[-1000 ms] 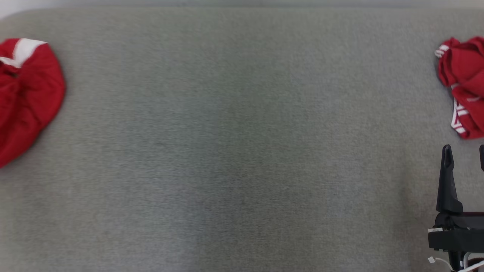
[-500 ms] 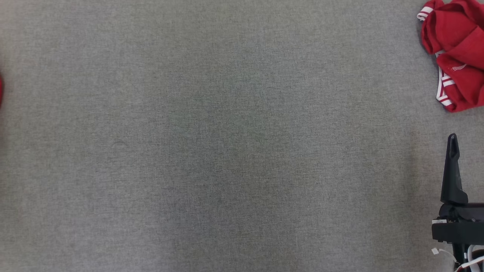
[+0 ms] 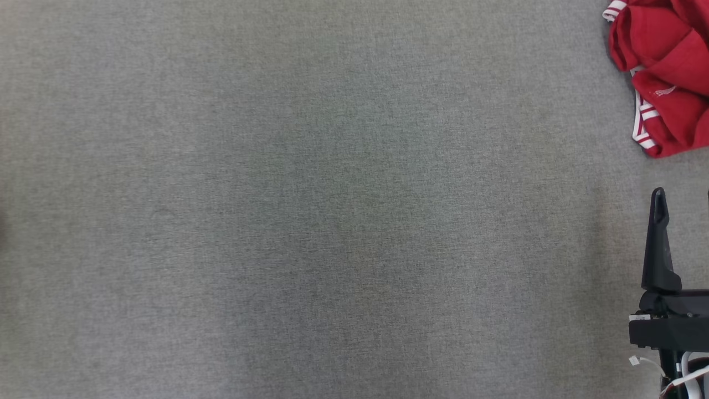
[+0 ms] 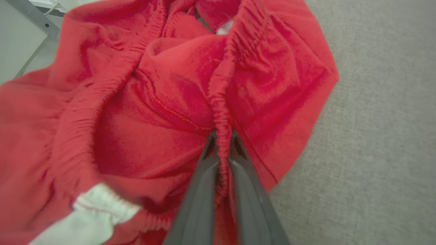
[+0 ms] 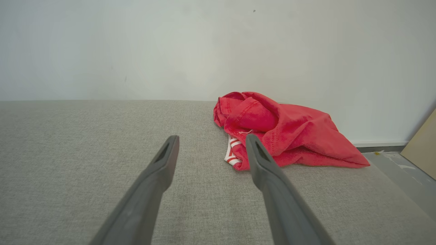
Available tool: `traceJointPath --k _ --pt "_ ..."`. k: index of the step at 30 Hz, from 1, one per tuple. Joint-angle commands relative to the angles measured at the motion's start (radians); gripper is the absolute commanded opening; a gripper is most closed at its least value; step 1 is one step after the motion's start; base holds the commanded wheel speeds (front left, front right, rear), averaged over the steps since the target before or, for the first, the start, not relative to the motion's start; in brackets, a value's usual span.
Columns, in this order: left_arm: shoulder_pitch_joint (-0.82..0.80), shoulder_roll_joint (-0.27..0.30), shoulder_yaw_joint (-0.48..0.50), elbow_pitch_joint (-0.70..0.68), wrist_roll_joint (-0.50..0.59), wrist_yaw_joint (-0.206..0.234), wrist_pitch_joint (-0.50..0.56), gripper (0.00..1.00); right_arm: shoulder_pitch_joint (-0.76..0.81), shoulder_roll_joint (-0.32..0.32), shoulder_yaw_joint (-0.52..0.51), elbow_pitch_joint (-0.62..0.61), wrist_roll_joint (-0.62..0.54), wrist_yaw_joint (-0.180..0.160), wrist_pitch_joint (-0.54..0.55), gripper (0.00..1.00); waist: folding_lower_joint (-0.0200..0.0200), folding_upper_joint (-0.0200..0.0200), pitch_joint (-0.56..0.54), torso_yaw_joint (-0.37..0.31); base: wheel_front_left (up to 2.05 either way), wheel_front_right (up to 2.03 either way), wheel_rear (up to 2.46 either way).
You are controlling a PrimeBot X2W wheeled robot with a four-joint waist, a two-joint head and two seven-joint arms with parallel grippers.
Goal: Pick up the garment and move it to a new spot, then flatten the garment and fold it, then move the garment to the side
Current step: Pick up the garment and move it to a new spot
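Note:
In the left wrist view, my left gripper (image 4: 223,136) is shut on the gathered elastic band of a red garment (image 4: 163,88). That garment is crumpled, with a white patch at its lower left. A second red garment (image 3: 664,77) with white stripes lies bunched at the top right of the head view. My right gripper (image 3: 683,194) stands open a little below it, with nothing between its fingers. In the right wrist view, this striped garment (image 5: 289,136) lies just beyond the open right gripper (image 5: 211,137), slightly to the right.
Both garments rest on a broad grey fabric surface (image 3: 332,221). A pale wall (image 5: 170,51) rises behind it. Beyond its right edge are the floor and a leaning beige board (image 5: 422,146). A grey metal bar (image 4: 30,13) shows past the held garment.
The head camera has moved, so the whole picture has shifted. The red garment at the left edge has passed out of the head view, and the striped one sits higher. The right gripper keeps its place.

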Motion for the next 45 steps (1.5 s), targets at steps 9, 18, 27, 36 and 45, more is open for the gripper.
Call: traceJointPath --k 9,18,27,36,45 --pt "-0.087 0.004 -0.152 -0.178 0.002 0.002 -0.213 0.00 0.014 0.037 0.029 0.069 0.021 -0.002 -0.017 1.00 0.0000 -0.0001 -0.126 0.029 0.00 0.00 0.00" --pt "-0.183 -0.046 -0.353 -0.459 -0.068 0.002 -0.180 0.00 0.026 0.084 0.049 0.136 0.043 -0.002 -0.025 1.00 0.0000 -0.0001 -0.219 -0.014 0.00 0.00 0.00" --pt "-0.179 -0.137 -0.513 -0.757 -0.175 0.002 -0.058 0.00 0.043 0.125 0.063 0.157 0.061 -0.002 -0.025 1.00 0.0000 -0.0001 -0.284 -0.175 0.00 0.00 0.00" --pt "0.004 -0.279 -0.577 -0.857 -0.237 0.044 -0.059 0.00 0.065 0.137 0.061 0.156 0.065 -0.002 -0.023 1.00 0.0000 -0.0001 -0.314 -0.298 0.00 0.00 0.00" --pt "0.337 -0.324 -0.620 -0.809 -0.272 0.109 -0.123 0.00 0.073 0.140 0.064 0.160 0.060 -0.002 -0.023 1.00 0.0000 -0.0001 -0.329 -0.314 0.00 0.00 0.00"
